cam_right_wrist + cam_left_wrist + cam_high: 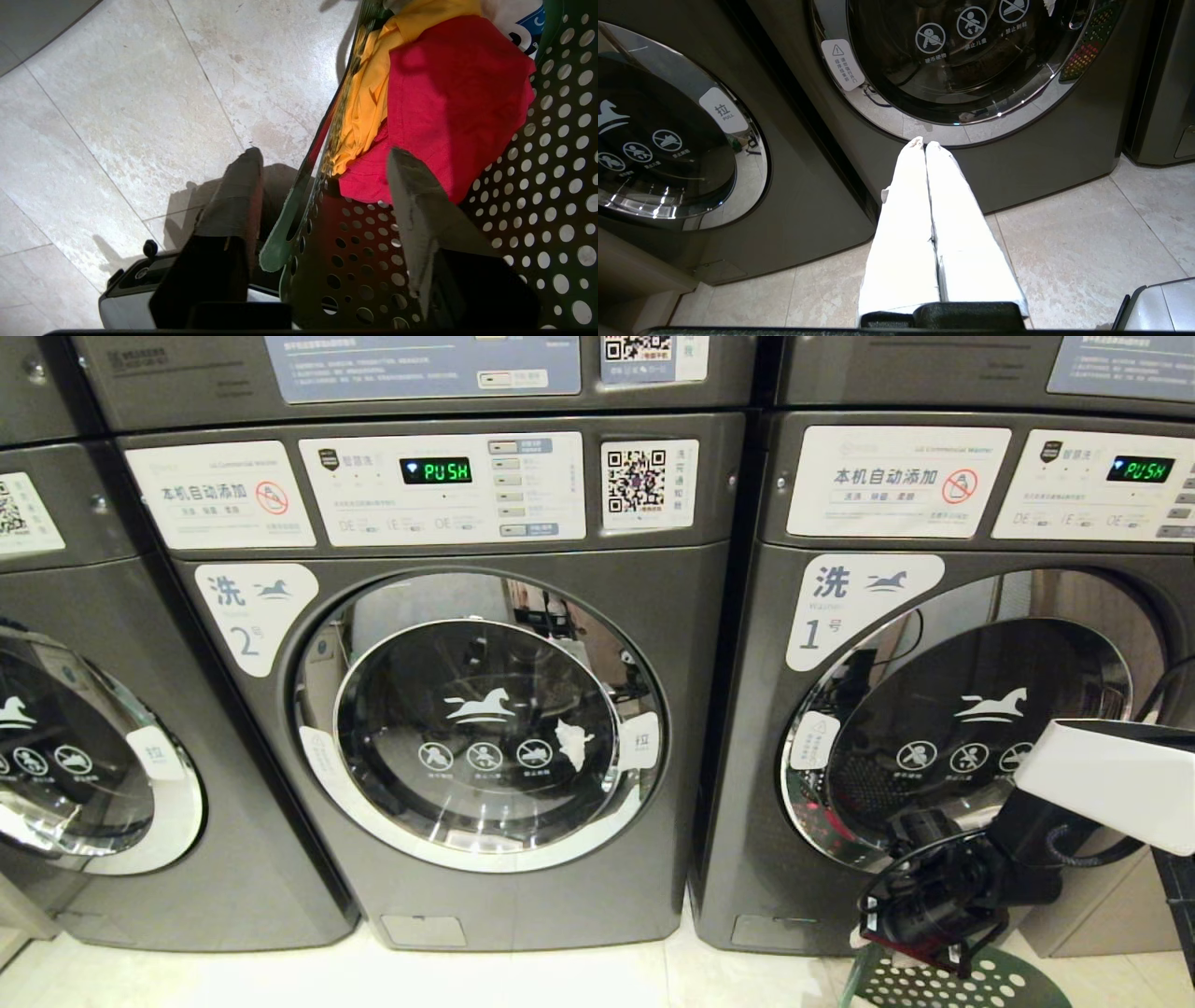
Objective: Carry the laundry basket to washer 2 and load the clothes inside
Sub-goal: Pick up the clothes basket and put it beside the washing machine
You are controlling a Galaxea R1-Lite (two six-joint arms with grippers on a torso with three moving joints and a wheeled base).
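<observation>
Washer 2 (481, 719), dark grey with its chrome-ringed door shut, stands straight ahead; its lower door (966, 60) fills the left wrist view. The dark green laundry basket (943, 985) sits on the floor at the lower right, in front of washer 1. My right gripper (324, 151) is open and straddles the basket's flared rim (285, 224): one finger (233, 205) hangs outside, the other (420, 200) inside. The clothes (448, 93), red over yellow-orange with some white, lie in the basket. My left gripper (924, 142) is shut and empty, low before washer 2.
Washer 1 (971, 728) stands to the right, its door closed, partly behind my right arm (1102, 784). Another grey washer (84, 747) stands to the left. The floor (373, 980) is pale tile. A corner of my base (126, 289) lies beside the basket.
</observation>
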